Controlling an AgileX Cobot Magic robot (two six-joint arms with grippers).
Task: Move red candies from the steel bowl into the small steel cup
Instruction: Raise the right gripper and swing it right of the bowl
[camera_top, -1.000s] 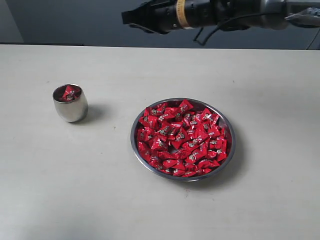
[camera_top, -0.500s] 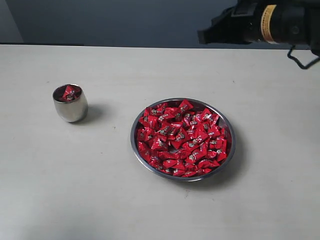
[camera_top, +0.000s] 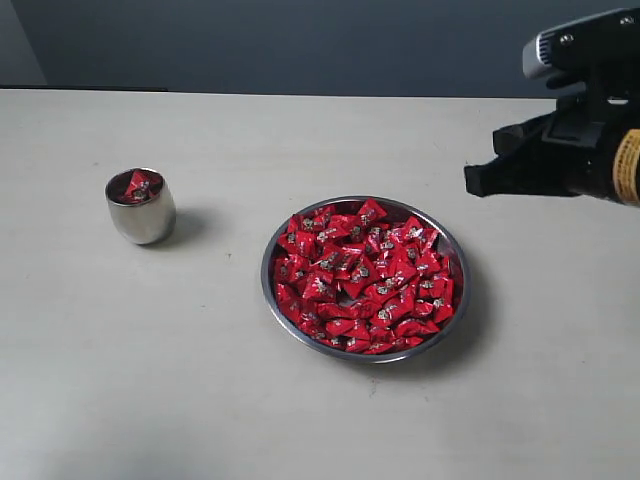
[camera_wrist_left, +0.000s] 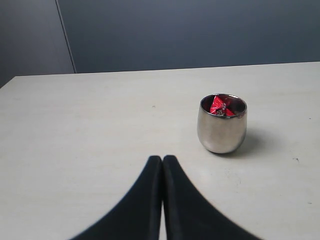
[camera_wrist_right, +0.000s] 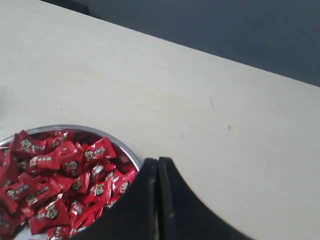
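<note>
Bright red wrapped candies (camera_top: 365, 275) heap the wide, shallow steel bowl (camera_top: 265, 272) on the pale table (camera_top: 180, 400), and some show inside the small rounded steel cup (camera_top: 141, 215) standing well apart to its left. The black right gripper (camera_top: 478, 180) hangs near the bowl's right side, fingers pressed together on nothing; the black left gripper (camera_wrist_left: 162, 159), likewise closed and empty, points towards the cup

Soft, even light. The small steel cup (camera_top: 141, 207) and steel bowl (camera_top: 266, 272) cast faint shadows rightward in the exterior view. The red candies (camera_top: 360, 280) glint; wrist views look slightly soft.
</note>
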